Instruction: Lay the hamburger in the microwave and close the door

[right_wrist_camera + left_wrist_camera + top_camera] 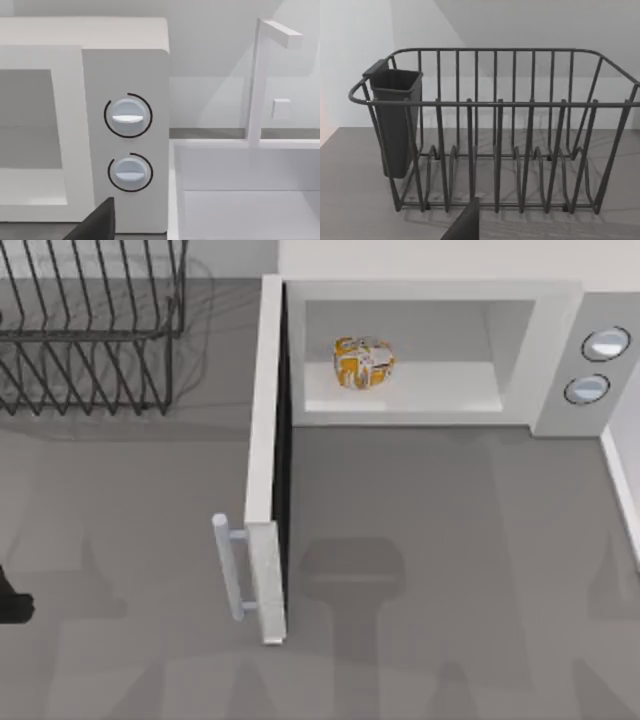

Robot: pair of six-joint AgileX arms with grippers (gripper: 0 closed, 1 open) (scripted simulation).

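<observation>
White-and-orange hamburger [363, 362] lies inside the microwave [555, 335]; the door [268, 455] stands open. Whether either arm's jaws are released or clenched, one cannot tell.

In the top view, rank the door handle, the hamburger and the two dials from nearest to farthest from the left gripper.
Measured from the left gripper at the table's left edge:
1. Door handle, on the open door, left of centre.
2. Hamburger, inside the microwave cavity, at the back.
3. Dials, on the microwave's side panel, far right.
</observation>
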